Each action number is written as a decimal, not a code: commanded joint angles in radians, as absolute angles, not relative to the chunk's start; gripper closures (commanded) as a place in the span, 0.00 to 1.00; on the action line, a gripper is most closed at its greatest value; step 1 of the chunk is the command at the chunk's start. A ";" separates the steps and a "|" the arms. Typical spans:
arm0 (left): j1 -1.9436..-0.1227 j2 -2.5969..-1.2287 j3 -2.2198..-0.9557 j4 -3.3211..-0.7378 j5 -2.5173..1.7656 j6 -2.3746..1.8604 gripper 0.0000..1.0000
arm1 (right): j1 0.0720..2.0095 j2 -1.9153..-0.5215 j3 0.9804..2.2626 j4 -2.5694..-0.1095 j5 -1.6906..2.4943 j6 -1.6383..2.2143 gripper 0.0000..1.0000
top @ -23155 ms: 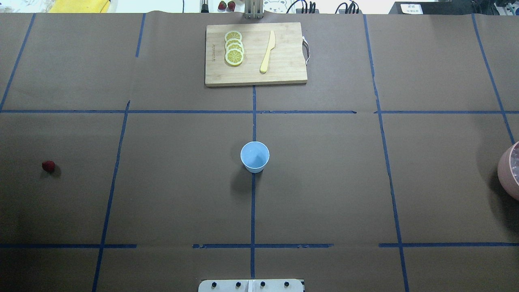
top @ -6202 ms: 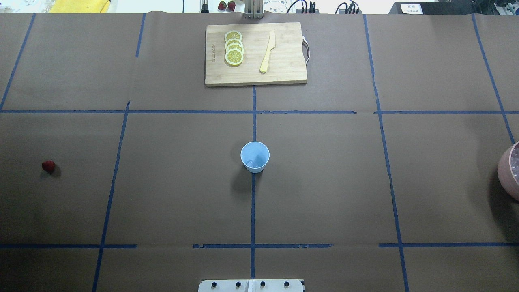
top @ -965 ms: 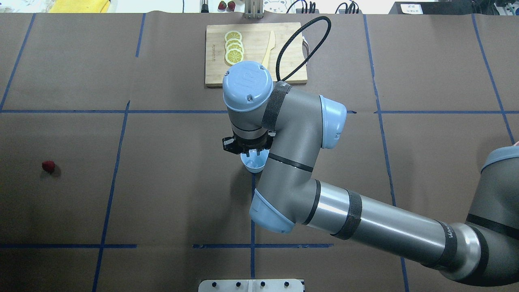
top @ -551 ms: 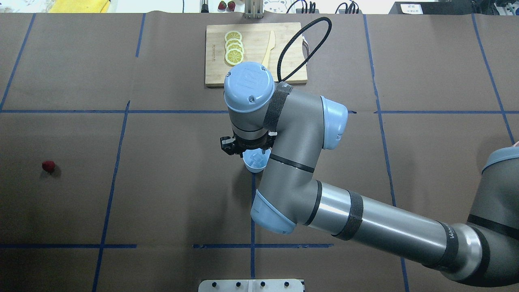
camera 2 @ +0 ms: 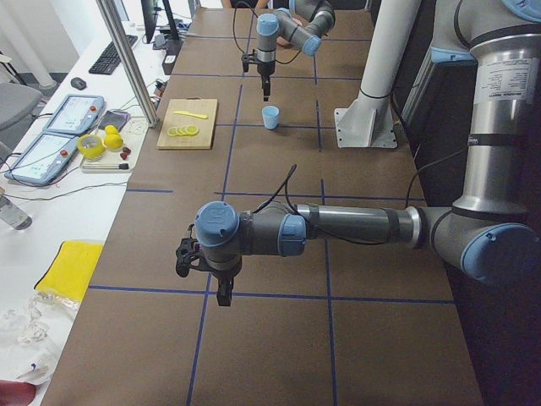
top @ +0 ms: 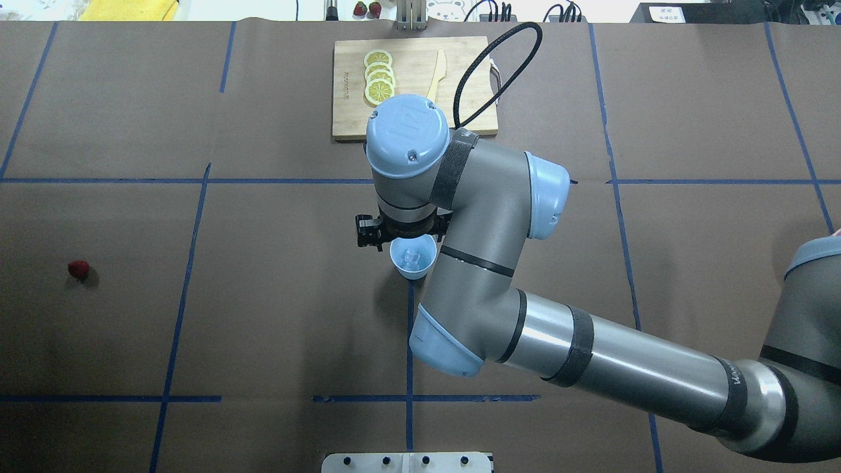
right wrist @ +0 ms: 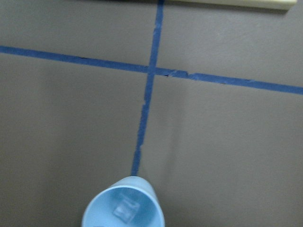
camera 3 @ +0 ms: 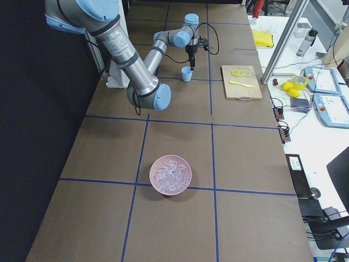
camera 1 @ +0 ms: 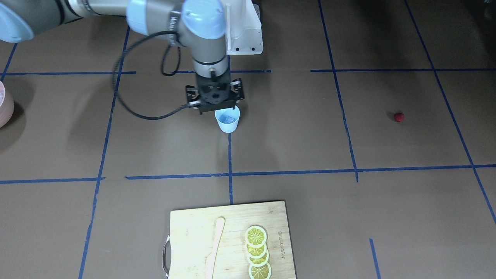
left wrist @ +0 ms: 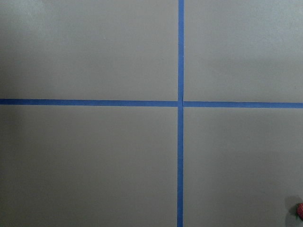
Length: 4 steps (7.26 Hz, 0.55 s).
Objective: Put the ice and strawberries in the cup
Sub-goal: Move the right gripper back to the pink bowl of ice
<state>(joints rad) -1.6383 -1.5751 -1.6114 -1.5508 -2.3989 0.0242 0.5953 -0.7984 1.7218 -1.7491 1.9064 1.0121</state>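
Note:
The light-blue cup (top: 412, 268) stands at the table's middle; it also shows in the front view (camera 1: 228, 126) and the right wrist view (right wrist: 97, 210). A clear ice cube (top: 412, 255) lies inside it, seen too in the right wrist view (right wrist: 125, 208). My right gripper (camera 1: 215, 104) hangs just above the cup's rim on its far side, jaws spread and empty. The strawberry (top: 78, 268) lies alone far to the left, also at the edge of the left wrist view (left wrist: 300, 210). My left gripper (camera 2: 221, 296) points down over the table's left end; it is empty, but I cannot tell whether it is open.
A pink bowl (camera 3: 170, 174) full of ice stands at the table's right end. A wooden cutting board (camera 1: 190, 232) with lemon slices (camera 1: 257, 252) and a yellow knife (camera 1: 215, 248) lies beyond the cup. The right arm (top: 591, 355) spans the right half.
The right gripper has risen and drawn back off the cup's mouth. An ice cube it had over the cup now lies inside. Six seconds ago no arm was over the table's middle.

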 commanded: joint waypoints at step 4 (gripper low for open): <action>-1.638 -1.572 -1.643 -1.551 -2.398 0.023 0.00 | 0.950 -1.176 1.992 -1.738 2.104 0.589 0.00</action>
<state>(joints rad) -1.6388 -1.5705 -1.6396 -1.5510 -2.3988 0.0224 0.8414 -1.0950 1.9588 -1.7425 2.0149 0.7305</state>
